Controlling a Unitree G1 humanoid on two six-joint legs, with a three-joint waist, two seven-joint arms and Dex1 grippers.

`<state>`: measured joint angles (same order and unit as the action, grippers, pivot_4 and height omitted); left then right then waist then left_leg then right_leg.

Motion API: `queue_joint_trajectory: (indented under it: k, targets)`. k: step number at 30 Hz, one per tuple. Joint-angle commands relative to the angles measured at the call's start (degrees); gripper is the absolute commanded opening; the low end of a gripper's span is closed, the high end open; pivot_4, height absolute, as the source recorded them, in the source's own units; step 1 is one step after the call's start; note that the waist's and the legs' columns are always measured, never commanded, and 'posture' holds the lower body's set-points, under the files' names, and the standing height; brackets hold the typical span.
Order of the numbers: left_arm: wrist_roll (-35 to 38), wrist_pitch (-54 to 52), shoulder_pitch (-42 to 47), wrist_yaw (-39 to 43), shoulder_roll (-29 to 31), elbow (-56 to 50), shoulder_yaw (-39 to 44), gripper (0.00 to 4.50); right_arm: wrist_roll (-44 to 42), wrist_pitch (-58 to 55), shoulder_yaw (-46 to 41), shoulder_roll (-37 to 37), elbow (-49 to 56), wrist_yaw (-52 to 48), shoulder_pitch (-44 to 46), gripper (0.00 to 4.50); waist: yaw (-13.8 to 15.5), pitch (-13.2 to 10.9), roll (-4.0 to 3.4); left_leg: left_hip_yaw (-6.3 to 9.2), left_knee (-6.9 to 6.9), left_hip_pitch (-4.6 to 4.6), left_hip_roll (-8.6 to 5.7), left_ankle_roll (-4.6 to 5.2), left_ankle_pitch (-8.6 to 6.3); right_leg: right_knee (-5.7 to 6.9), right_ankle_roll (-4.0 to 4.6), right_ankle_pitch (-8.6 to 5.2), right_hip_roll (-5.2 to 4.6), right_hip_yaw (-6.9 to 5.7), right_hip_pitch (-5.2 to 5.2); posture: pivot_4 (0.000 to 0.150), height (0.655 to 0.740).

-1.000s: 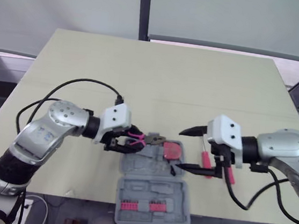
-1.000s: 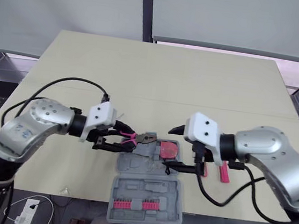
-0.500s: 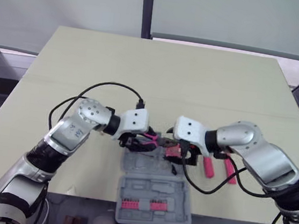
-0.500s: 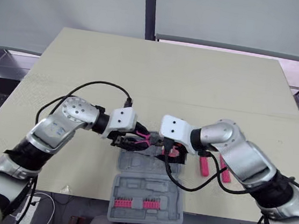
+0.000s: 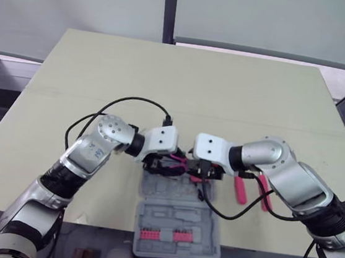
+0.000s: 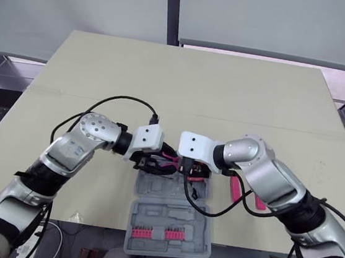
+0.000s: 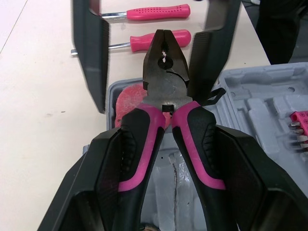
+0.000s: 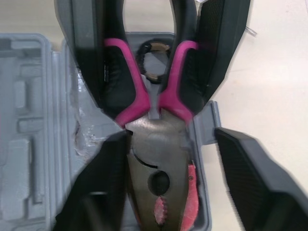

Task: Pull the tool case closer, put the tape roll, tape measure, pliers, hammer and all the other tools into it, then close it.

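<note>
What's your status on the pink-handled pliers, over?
Left gripper shut on pink-handled steel pliers, over open grey plastic tool case. Right gripper open, straddling pliers' head. Pink-handled screwdriver and pink-handled hammer on table beside case.

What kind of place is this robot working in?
Probably a lab or test workspace: a beige table, an open grey tool case with moulded slots, and grey panels on a dark post behind.
</note>
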<state>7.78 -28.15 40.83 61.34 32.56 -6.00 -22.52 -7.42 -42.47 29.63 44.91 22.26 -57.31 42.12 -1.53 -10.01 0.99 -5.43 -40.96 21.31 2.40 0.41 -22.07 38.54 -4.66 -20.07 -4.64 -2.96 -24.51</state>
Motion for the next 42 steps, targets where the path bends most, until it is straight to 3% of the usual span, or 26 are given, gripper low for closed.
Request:
queue_joint_trajectory:
  k: [1, 4, 6, 8, 11, 17, 23, 42]
  targets:
    - [0.7, 0.3, 0.5, 0.1, -0.4, -1.9, 1.5, 2.43, 1.3, 0.7, -1.3, 0.1, 1.5, -0.1, -0.1, 0.99, 0.0, 0.0, 0.0, 0.01, 0.0, 0.0, 0.0, 0.0, 0.0, 0.01, 0.0, 0.0, 0.0, 0.0, 0.0, 0.15, 0.74]
    - [1.0, 0.2, 0.0, 0.0, -0.3, -2.1, 2.1, 2.43, 1.3, 0.7, -1.6, 0.2, 1.9, -0.2, -0.4, 1.0, 0.0, 0.0, 0.0, 0.02, 0.0, 0.0, 0.0, 0.0, 0.0, 0.01, 0.0, 0.0, 0.0, -0.02, 0.0, 0.15, 0.74]
    - [7.1, -0.4, -1.8, 3.5, 0.2, -3.6, 5.9, 2.43, 1.5, 0.8, -1.5, 0.7, 2.3, -0.6, -0.5, 1.0, 0.0, 0.0, 0.0, 0.02, 0.0, 0.0, 0.0, 0.0, 0.0, 0.02, 0.0, 0.0, 0.0, -0.02, 0.0, 0.15, 0.74]
    - [13.8, -0.7, -4.8, 9.7, 3.1, -5.3, 10.2, 3.48, 1.4, 0.3, -1.5, 1.3, 3.2, -1.2, -0.5, 1.0, -0.4, 0.0, -0.03, 0.04, 0.0, 0.0, 0.01, 0.0, 0.0, 0.03, 0.0, 0.0, 0.01, -0.02, -0.01, 0.15, 0.74]
    - [15.9, 5.9, -10.2, 15.9, 8.3, -4.8, 14.6, 4.5, 1.1, -1.3, -1.8, 2.0, 5.6, -2.2, -0.8, 1.0, -0.6, -0.1, -0.14, 0.07, 0.0, -0.01, 0.09, -0.01, 0.0, 0.07, 0.07, -0.03, 0.05, -0.04, -0.02, 0.15, 0.74]
    - [11.9, 20.2, -17.7, 18.6, 13.5, 6.7, 19.3, 4.5, 2.0, -6.9, 1.4, 2.7, 9.2, -2.8, 0.4, 1.0, -0.2, -0.1, -0.18, 0.08, -0.06, -0.04, 0.03, -0.01, 0.0, 0.08, 0.08, -0.03, -0.01, -0.06, 0.03, 0.15, 0.74]
    - [7.9, 29.7, -18.8, 16.1, 10.8, 14.5, 18.0, 4.5, 5.7, -9.3, 7.3, 1.8, 8.2, -2.3, 2.4, 1.0, 0.0, -0.1, -0.17, 0.13, -0.08, 0.01, -0.1, 0.01, -0.01, 0.09, 0.07, -0.02, -0.13, -0.15, 0.03, 0.15, 0.74]
    - [3.6, 36.2, -19.5, 14.8, 8.9, 18.2, 16.0, 4.5, 14.3, -6.9, 14.4, -3.3, 2.9, -2.1, 2.5, 1.0, -0.4, -0.1, -0.18, 0.14, -0.08, 0.0, -0.09, 0.01, -0.01, 0.16, 0.06, -0.02, -0.12, -0.28, 0.02, 0.15, 0.74]
